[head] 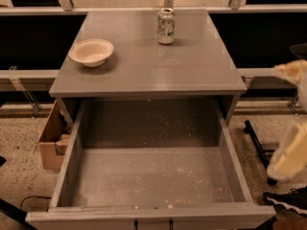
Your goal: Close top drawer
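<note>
The top drawer [148, 215] is pulled far out of the gray cabinet [192, 71] toward me. Its gray inside is speckled with crumbs and holds nothing else. The mounts of its black handle [136, 223] just show at the bottom edge. My arm's cream links [292, 152] are blurred at the right edge. A black shoe at the lower right is beside the drawer's front right corner, apart from it.
A cream bowl [91, 51] and a drink can [166, 27] stand on the cabinet top. A cardboard box [50, 138] sits on the floor to the left. A black stand leg [256, 145] lies on the floor to the right. A railing runs behind.
</note>
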